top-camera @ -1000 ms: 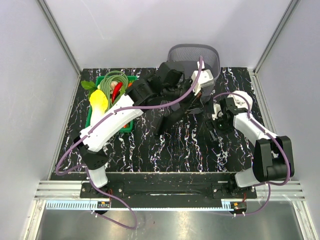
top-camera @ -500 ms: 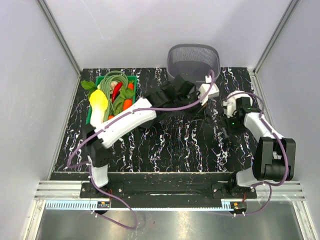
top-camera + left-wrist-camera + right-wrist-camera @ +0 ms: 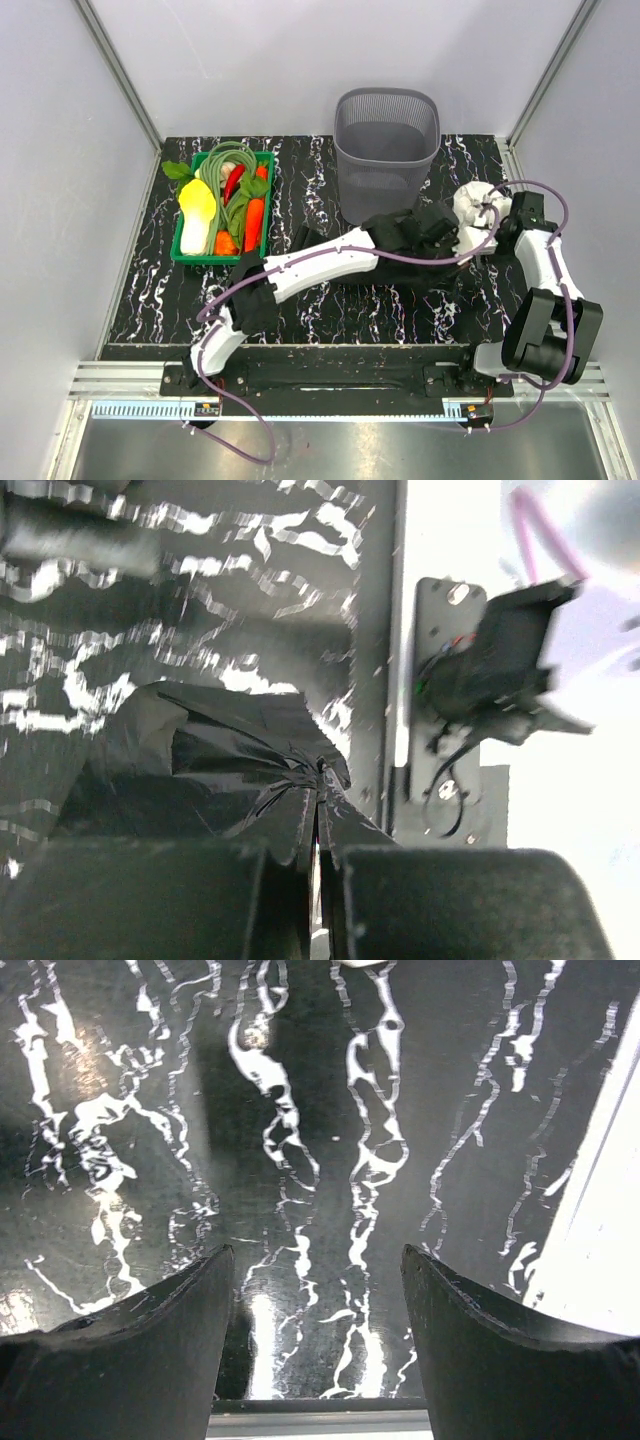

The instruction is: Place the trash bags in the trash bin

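The top camera hangs above and behind my bases and looks down on the whole table (image 3: 150,290), with the trash bin (image 3: 387,140) at the far side. My left wrist camera looks along my left gripper (image 3: 318,825), very close to the trash bag (image 3: 200,750) pinched there, with my right arm (image 3: 490,670) beyond. My right wrist camera faces steeply down past my right gripper (image 3: 315,1260), close over marbled tabletop. All three views share the table's right side.

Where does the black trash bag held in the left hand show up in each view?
Top external: trash bag right of centre, under the left arm, hard to tell from the dark table.
Left wrist: trash bag lower centre, pinched in the left hand.
Right wrist: not in it.
Shared landmark: the white-veined black table.
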